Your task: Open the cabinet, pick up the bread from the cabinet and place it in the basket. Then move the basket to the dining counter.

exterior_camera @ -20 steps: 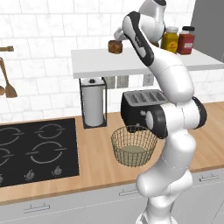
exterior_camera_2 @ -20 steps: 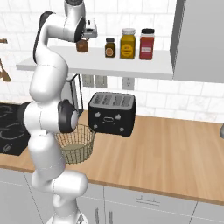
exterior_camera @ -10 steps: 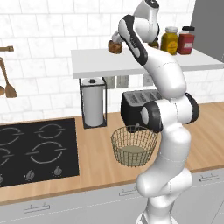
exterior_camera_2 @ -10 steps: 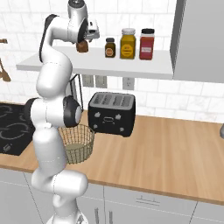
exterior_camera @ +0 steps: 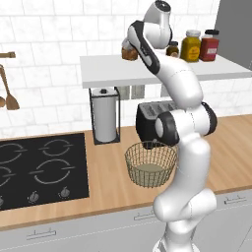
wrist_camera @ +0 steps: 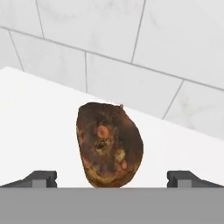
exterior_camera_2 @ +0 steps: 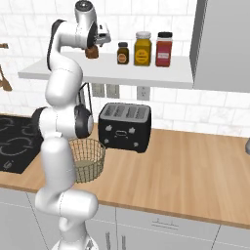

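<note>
Nearest me, the basket (exterior_camera: 150, 164) sits on the worktop (exterior_camera_2: 185, 166) just in front of the toaster (exterior_camera_2: 124, 127), empty as far as I can see; up on the white shelf (exterior_camera: 103, 66) my gripper (wrist_camera: 111, 178) is spread wide, a tip showing either side of the bread (wrist_camera: 109, 144), no contact visible; bread rests on the shelf close to the tiled wall (wrist_camera: 131, 52), well left of the three jars (exterior_camera_2: 144, 49); I judge it light, crusty outside, soft enough to dent, not slippery; I'd pinch across its narrow middle with modest force; squeezing hard could crush it, a low grip could scrape the shelf.
</note>
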Tool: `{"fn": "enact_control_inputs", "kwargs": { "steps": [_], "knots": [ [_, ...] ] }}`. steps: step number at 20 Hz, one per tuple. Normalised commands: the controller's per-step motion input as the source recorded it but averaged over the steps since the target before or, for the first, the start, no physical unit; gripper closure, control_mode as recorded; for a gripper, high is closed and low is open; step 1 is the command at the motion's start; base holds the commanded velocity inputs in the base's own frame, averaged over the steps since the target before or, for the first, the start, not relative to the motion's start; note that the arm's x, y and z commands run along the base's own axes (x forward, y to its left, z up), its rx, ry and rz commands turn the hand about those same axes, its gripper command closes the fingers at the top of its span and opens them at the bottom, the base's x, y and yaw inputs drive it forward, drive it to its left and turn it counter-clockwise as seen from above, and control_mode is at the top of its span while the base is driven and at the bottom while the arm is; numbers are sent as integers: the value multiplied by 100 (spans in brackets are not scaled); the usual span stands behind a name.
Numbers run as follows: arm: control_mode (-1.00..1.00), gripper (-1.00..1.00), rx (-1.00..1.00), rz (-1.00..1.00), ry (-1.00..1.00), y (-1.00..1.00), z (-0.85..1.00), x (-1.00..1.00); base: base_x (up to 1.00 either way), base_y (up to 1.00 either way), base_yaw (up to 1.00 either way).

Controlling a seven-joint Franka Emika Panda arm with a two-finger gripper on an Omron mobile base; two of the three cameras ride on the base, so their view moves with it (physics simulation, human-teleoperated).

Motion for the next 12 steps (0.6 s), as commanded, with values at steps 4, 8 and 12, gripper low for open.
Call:
{"fn": "enact_control_inputs", "kwargs": {
  "steps": [4, 8, 12],
  "knots": [
    [-100, -100, -3, 0, 5, 0, -6, 42, 0, 0, 0],
    [-100, -100, 0, 1, 2, 5, -3, 19, 0, 0, 0],
    [-100, -100, 0, 4, 3, 8, -5, 17, 0, 0, 0]
  ]
}}
